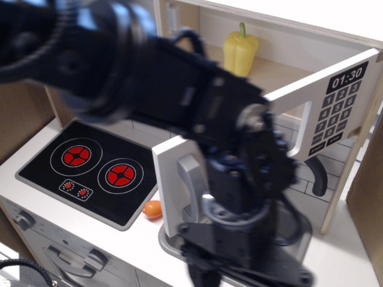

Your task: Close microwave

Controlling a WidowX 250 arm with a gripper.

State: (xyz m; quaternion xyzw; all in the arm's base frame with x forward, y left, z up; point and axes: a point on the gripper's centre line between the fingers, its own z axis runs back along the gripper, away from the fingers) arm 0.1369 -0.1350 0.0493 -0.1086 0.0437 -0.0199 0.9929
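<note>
The microwave is a pale-wood box with its wide light-grey door [287, 95] swung open towards me. The black keypad and clock [341, 101] sit at the door's right end, and the grey bar handle [192, 186] at its left end. A yellow toy pepper [240, 51] stands inside the cavity. My black arm crosses from the upper left in front of the door and is motion-blurred. My gripper [245, 272] hangs low in front of the door's middle, over the sink. Its fingers are blurred and cut by the frame edge.
A black hob with red burners [90, 173] lies at the left. A small orange toy [152, 208] sits beside the hob. The grey sink [302, 226] and dark faucet [317, 176] are under the door. A wooden panel [368, 197] stands at the right.
</note>
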